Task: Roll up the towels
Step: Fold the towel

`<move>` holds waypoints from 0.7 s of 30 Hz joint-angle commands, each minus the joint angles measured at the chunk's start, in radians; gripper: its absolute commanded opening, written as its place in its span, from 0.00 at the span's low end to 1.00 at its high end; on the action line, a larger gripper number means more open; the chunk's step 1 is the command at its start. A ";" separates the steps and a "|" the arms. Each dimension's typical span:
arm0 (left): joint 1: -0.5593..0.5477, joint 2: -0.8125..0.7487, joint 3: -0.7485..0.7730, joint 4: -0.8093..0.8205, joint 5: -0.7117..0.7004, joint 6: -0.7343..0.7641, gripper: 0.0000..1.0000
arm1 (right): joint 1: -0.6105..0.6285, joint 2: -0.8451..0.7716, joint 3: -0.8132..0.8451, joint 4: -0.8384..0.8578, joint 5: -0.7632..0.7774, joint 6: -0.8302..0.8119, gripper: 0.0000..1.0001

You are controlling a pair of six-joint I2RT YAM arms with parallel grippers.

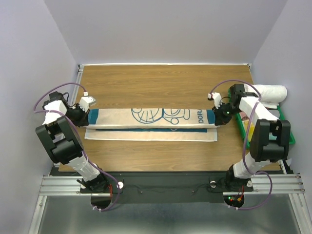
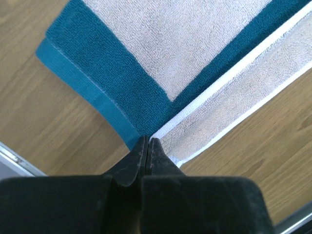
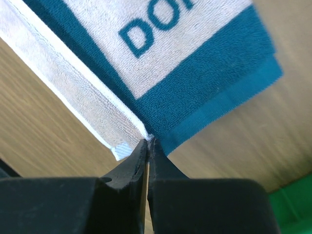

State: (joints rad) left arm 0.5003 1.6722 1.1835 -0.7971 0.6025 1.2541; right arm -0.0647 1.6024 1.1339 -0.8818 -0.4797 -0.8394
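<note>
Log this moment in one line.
left gripper: shut on towel, left end | right gripper: shut on towel, right end | towel: folded lengthwise, not yet rolled

Two towels are counted: one flat towel (image 1: 151, 121) lying along the table (image 1: 161, 83), and one rolled towel (image 1: 271, 92) at the right edge. One table is seen, and one green bin (image 1: 242, 129). Two arms are counted, the left arm (image 1: 61, 139) and the right arm (image 1: 267, 139). Four fingers are counted: the left fingers (image 2: 130, 165) as one pair, the right fingers (image 3: 127, 168) as another.
</note>
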 commanded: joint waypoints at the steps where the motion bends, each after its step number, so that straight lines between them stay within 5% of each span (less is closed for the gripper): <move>1: 0.014 -0.012 -0.047 0.038 -0.061 0.025 0.00 | -0.009 0.045 -0.025 -0.029 -0.003 -0.033 0.01; 21: 0.014 0.037 0.017 0.023 -0.057 -0.022 0.00 | -0.006 0.139 0.073 -0.046 0.003 0.025 0.01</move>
State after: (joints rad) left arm 0.5003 1.7279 1.1278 -0.7303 0.5400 1.2324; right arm -0.0647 1.7554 1.1156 -0.9031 -0.5030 -0.8303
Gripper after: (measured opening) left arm 0.026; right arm 0.038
